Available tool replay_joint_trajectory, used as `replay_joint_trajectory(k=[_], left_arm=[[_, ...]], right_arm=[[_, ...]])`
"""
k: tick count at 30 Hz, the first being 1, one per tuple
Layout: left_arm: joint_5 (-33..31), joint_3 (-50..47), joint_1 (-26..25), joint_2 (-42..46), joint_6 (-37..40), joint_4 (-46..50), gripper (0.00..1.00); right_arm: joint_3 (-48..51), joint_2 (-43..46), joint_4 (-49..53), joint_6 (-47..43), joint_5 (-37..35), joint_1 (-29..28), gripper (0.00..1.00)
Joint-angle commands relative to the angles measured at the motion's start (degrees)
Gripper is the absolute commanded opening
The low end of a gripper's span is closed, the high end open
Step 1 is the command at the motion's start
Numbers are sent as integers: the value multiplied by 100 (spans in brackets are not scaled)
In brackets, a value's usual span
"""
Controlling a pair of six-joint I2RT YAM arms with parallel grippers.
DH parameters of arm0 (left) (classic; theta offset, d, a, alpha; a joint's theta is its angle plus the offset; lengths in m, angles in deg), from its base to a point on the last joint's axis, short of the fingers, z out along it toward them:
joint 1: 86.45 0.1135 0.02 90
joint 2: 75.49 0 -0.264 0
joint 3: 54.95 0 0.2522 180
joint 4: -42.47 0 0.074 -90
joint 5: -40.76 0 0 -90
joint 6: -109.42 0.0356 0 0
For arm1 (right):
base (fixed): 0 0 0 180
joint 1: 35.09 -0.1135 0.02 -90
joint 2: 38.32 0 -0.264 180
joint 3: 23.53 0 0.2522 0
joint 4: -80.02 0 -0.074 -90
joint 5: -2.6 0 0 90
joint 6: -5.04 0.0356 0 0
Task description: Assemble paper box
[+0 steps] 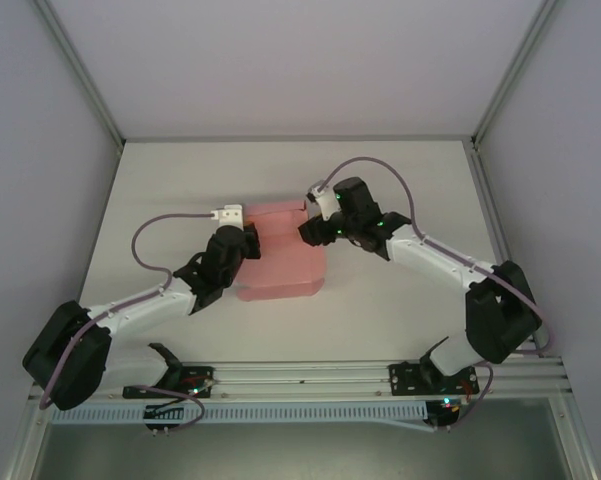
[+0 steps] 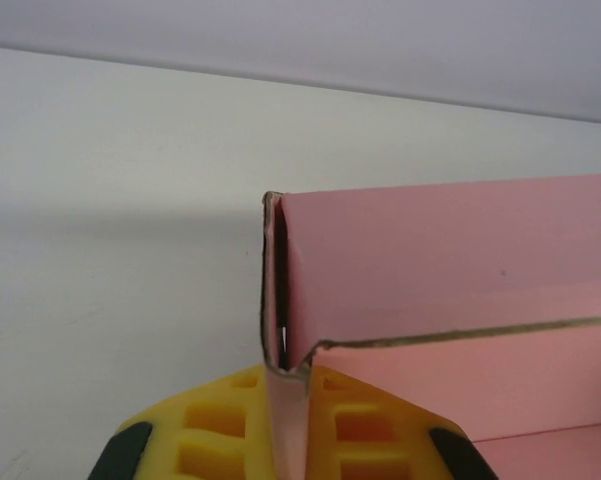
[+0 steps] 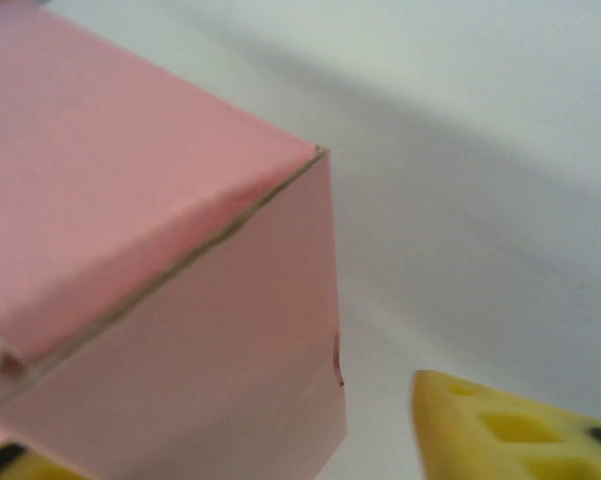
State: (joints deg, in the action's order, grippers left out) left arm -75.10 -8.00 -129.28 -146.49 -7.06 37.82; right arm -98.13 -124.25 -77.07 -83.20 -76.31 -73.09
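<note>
Working on a plain white worktop (image 1: pixel 400 185), enclosed by pale grey walls (image 1: pixel 280 60) on metal posts (image 1: pixel 80 70). Holding the paper box (image 1: pixel 280 265) near the worktop's middle, partly folded, between both arms. Pinching its upright left edge tightly in the left gripper (image 2: pixel 288 405). Straddling its far right corner with the right gripper (image 1: pixel 306 232), parted and not clamping. Covering part of the box's far side with the arms in the overhead view; blurring at close range in the right wrist view.

The box (image 1: pixel 280 268) is blocking mid-bench, the left tool (image 1: pixel 250 240) and right tool (image 1: pixel 308 232) flanking it; the far bench (image 1: pixel 280 170) is lying open.
</note>
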Motion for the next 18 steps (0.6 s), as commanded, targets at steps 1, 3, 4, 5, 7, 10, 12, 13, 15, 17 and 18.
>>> replay_joint_trajectory(k=[1,3,4,5,7,10,12,13,15,17,18], left_arm=[[95,86,-16,-141,-79,-111,0],[58,174,-23,-242,-147,-4,0],[1,228,-37,-285,-176,68,0],[-77,285,-50,-324,-228,164,0],[-355,400,-84,-390,-393,413,0],[-716,602,-127,-491,-704,804,0],[-985,780,-134,-574,-956,1212,0],[-1137,872,-130,-609,-1088,1447,0],[-1453,1073,-123,-701,-1331,1934,0],[-1556,1219,-104,-749,-1425,2260,0],[-1582,1245,-97,-749,-1507,2359,0]], right_arm=[[75,-178,-758,701,-2302,-377,46],[211,-278,-1162,888,-2953,-584,28],[208,-337,-1242,973,-3245,-666,21],[174,-399,-1221,1053,-3562,-742,11],[-16,-564,-959,1182,-4262,-845,3],[-441,-905,-196,1292,-5285,-959,0],[-702,-1173,367,1429,-6051,-1016,0],[-831,-1286,657,1490,-6306,-1017,0],[-931,-1467,966,1460,-6750,-1026,0],[-801,-1502,792,1244,-6976,-1026,0],[-711,-1493,665,1144,-7031,-1019,0]])
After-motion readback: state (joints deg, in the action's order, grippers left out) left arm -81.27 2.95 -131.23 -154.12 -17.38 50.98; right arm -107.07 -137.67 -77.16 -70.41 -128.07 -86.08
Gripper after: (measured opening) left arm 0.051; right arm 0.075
